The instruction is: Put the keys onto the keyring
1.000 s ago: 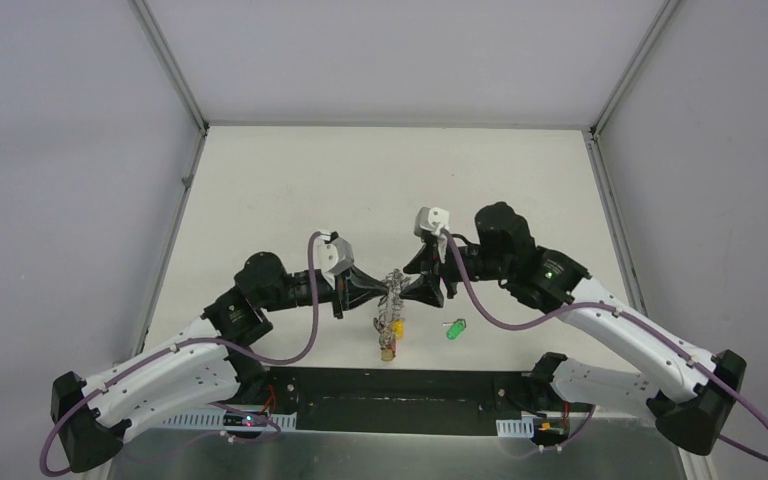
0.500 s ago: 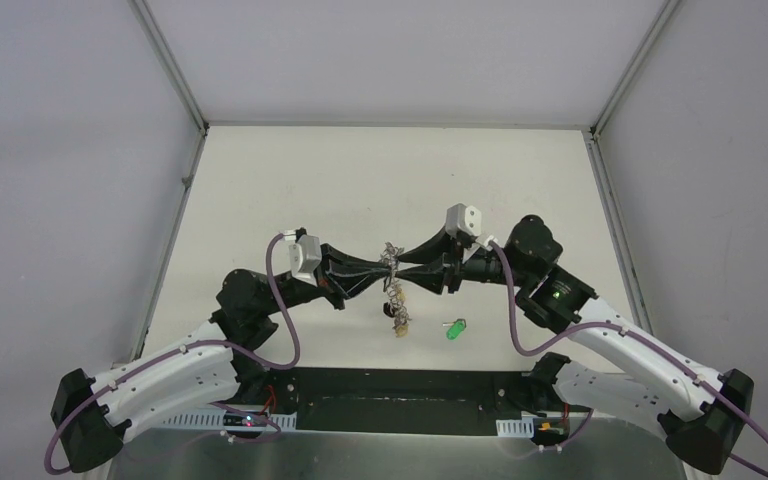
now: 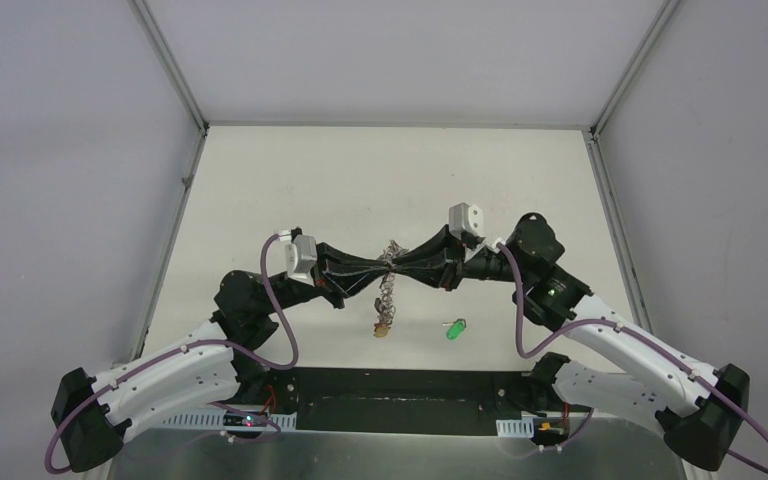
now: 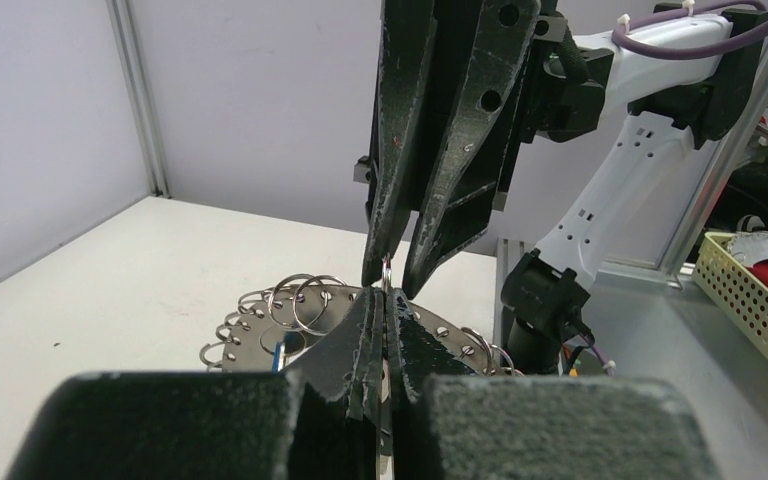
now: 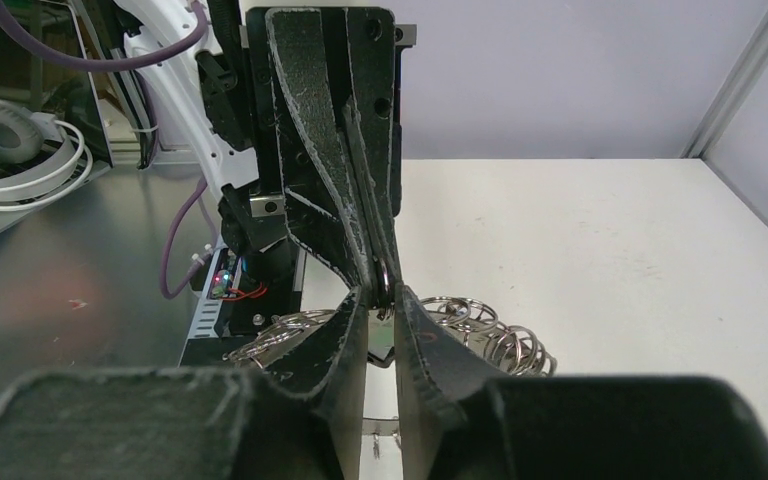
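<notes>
The keyring (image 3: 388, 292) hangs in the air between my two grippers, its tagged keys dangling to about (image 3: 382, 328). My left gripper (image 3: 378, 270) and right gripper (image 3: 402, 266) meet tip to tip at its top. In the left wrist view my left gripper (image 4: 384, 300) is shut on the keyring's metal (image 4: 305, 300), edged with small split rings; a blue sliver (image 4: 276, 352) shows under it. In the right wrist view my right gripper (image 5: 381, 300) is closing on a ring with a narrow gap left between the fingers. The green-tagged key (image 3: 455, 328) lies on the table to the right.
The black base plate (image 3: 400, 385) runs along the near table edge. Metal frame posts (image 3: 175, 70) stand at the back corners. A yellow basket (image 4: 760, 290) and headphones (image 5: 10, 140) sit off the table.
Both grippers have risen and levelled out, lifting the keyring off the table. The hanging keys have swung slightly left. The green key has not moved.
</notes>
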{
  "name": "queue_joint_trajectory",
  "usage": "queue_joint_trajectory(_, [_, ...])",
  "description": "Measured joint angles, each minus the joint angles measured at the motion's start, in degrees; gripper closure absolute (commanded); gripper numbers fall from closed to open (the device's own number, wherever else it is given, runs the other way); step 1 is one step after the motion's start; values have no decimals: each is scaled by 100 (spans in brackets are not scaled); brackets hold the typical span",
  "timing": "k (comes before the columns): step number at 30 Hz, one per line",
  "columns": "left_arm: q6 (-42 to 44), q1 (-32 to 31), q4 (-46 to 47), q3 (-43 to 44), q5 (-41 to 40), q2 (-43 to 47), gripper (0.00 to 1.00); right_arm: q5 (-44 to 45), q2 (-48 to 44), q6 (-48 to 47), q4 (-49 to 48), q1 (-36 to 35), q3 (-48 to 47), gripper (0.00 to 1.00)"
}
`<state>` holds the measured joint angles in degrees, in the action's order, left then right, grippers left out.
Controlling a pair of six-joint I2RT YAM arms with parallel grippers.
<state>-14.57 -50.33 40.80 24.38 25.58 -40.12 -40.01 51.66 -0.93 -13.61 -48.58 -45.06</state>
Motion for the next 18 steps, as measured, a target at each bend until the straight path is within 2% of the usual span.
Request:
queue_joint_trajectory(3, [-4, 0, 9, -11, 0, 0, 100, -74, 105, 4, -50, 2, 0, 86])
queue_joint_trajectory(5, [-4, 0, 42, -50, -2, 0, 100, -120, 142, 11, -59, 9, 0, 95])
queue_joint_trajectory(7, [-7, 4, 74, -83, -4, 0, 100, -151, 162, 61, -61, 11, 0, 100])
queue_joint_trajectory(15, [-9, 4, 74, -87, 2, 13, 99, -243, 170, 155, -72, 35, 0, 100])
queue_joint_trajectory(18, [4, 0, -28, -87, 15, 98, 77, -245, 170, 173, -72, 33, 0, 100])
